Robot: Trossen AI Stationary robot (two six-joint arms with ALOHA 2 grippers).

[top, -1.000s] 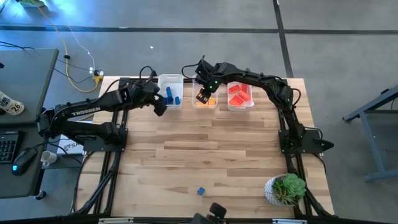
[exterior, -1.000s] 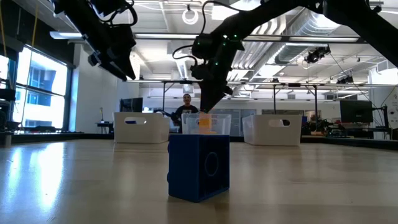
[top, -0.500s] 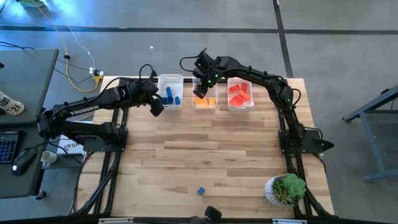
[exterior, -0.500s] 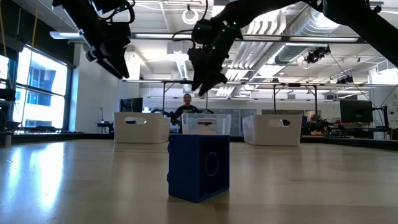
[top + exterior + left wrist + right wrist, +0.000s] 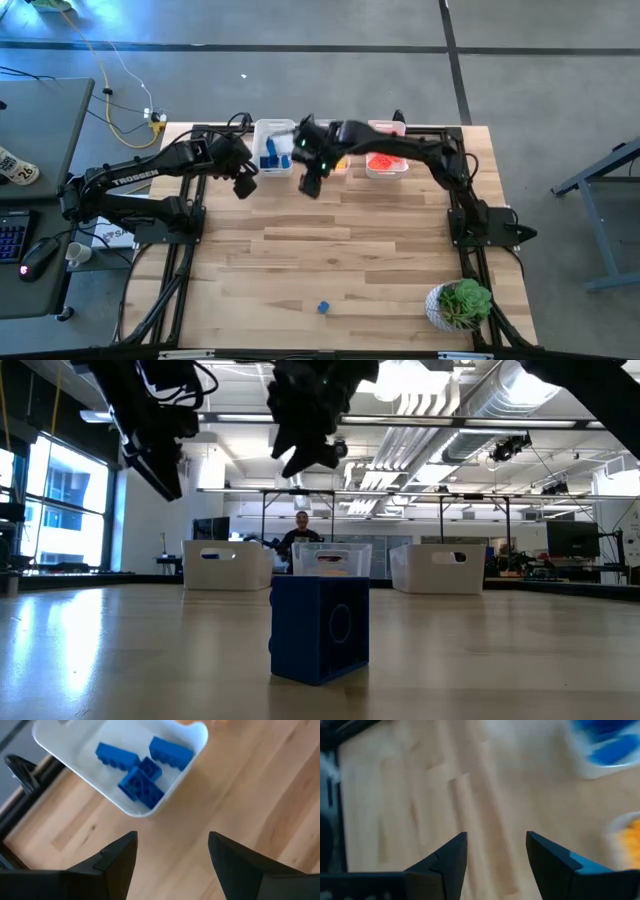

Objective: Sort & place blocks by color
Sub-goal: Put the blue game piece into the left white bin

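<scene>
Hovering spread and empty beside the bins, the right gripper (image 5: 309,186) likely targets the lone blue block (image 5: 323,307); the left gripper (image 5: 243,186) waits, fingers apart.

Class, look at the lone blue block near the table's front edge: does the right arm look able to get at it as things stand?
Probably yes. The blue block lies alone on bare table, and the right gripper, open and empty, hangs beside the bins with nothing between.

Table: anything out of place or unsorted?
One blue block sits alone near the table's front edge, far from the blue bin at the back. Both the left gripper and right gripper are open and empty, near the bins.
</scene>
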